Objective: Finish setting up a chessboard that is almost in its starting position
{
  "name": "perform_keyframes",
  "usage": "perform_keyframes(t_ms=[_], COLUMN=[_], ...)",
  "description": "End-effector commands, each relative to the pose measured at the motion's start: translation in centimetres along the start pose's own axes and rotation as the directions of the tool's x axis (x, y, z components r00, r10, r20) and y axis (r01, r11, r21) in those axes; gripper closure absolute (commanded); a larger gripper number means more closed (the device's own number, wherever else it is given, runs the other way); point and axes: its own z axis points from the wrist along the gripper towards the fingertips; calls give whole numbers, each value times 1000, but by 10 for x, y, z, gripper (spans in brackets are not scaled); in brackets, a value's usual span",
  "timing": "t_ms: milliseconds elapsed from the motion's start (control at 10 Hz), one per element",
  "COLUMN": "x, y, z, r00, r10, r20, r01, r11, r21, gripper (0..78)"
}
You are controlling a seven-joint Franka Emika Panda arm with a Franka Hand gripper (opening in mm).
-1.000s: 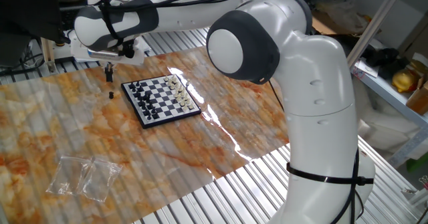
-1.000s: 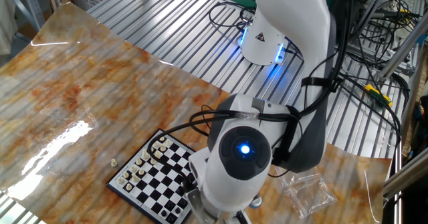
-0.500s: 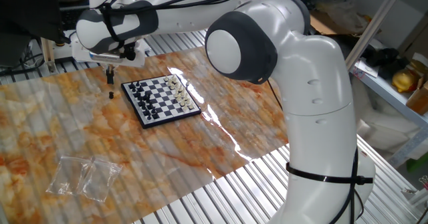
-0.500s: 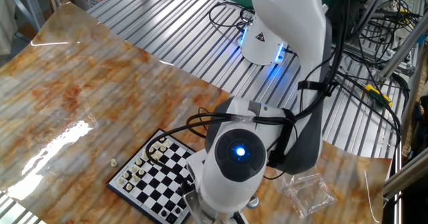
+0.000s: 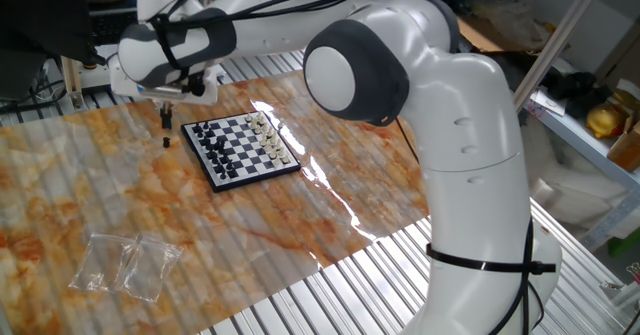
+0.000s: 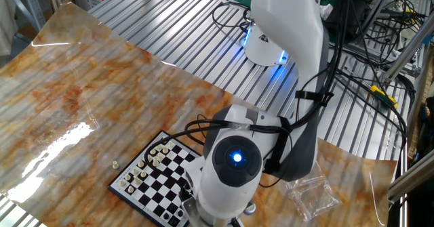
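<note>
The chessboard (image 5: 240, 150) lies on the marbled table, black pieces along its left edge and cream pieces along its right edge. It also shows in the other fixed view (image 6: 150, 179), partly covered by the arm. My gripper (image 5: 166, 119) hangs just left of the board's far corner, fingers pointing down, a short way above a small dark piece (image 5: 165, 140) that stands on the table off the board. The fingers look like one thin dark stalk, so their gap is unclear. In the other fixed view the gripper is hidden, and a small cream piece (image 6: 115, 164) sits off the board.
A crumpled clear plastic bag (image 5: 125, 263) lies at the front left of the table, and shows in the other fixed view (image 6: 313, 193). The arm's large white body (image 5: 450, 125) fills the right side. The marbled sheet ends on a ribbed metal table (image 5: 330, 295).
My gripper has moved a little down, closer to the loose dark piece. The board and the pieces have not moved.
</note>
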Motion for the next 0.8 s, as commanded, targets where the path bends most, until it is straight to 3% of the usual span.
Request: perform_keyframes(t_ms=[100, 600, 800], x=[-4, -9, -11], y=[6, 6, 6], z=[13, 21, 25], r00=[1000, 999, 998], r10=[7, 14, 60], r20=[27, 36, 37], r01=[-6, -14, -59], r11=[1000, 1000, 998], r21=[-15, -17, -18], gripper=[776, 776, 776])
